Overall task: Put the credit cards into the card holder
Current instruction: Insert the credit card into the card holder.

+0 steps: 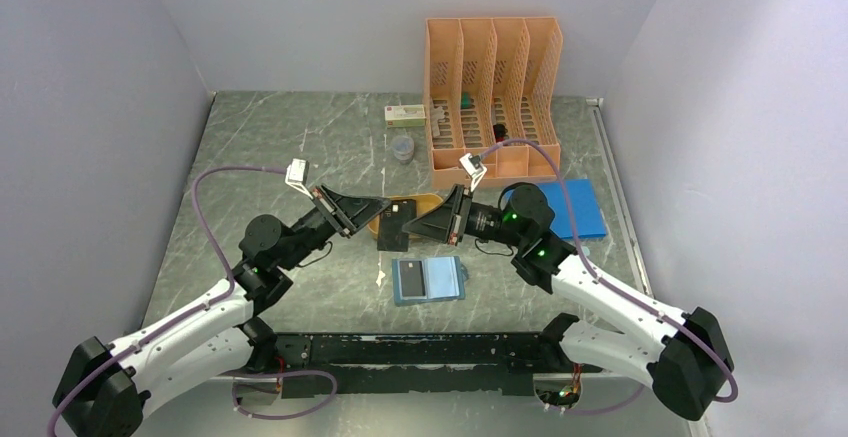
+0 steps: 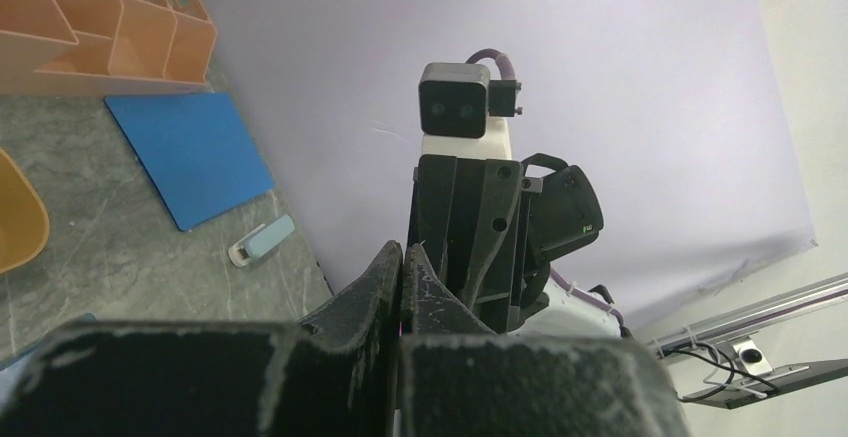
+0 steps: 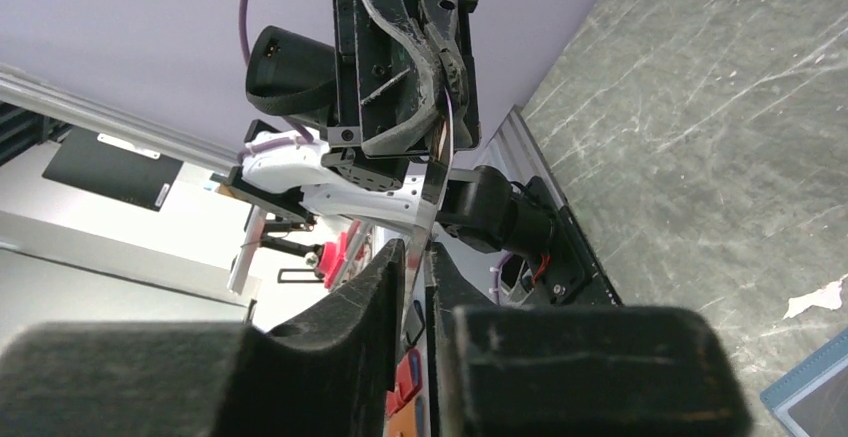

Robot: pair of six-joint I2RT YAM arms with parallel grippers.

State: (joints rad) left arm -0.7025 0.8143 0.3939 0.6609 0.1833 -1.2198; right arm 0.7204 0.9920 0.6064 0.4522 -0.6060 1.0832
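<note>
- The left gripper (image 1: 383, 207) and the right gripper (image 1: 410, 227) meet tip to tip above the table. A small, thin, dark grey rectangular credit card (image 1: 395, 235) hangs where they meet.
- In the right wrist view the card shows edge-on as a thin glinting strip. It runs from between the right gripper's fingers straight out into the left gripper's fingers opposite. The left pair is pressed together on it, while the right pair is still slightly open and closing around the other end of the same card.
- The left wrist view shows that gripper's own fingers closed to a hairline, but the card cannot be made out there.
- The small teal-blue, book-style, leather-like card holder (image 1: 428, 279) lies opened flat on the table. It sits below the tips, towards the arm bases, and apart from the card.
- A dark rectangle sits on the holder's half nearer the left gripper. Whether that is a pocketed card cannot be told.
- An orange oval plastic tray (image 1: 425, 200) lies just beyond the tips.
- The card is probably light, stiff and slick, so it could pivot or slip in a shallow pinch.
- The best hold is likely across one short edge, leaving the opposite edge free to lead into a pocket.
- The holder looks soft and light, so it may slide unless the other gripper pins it.
</note>
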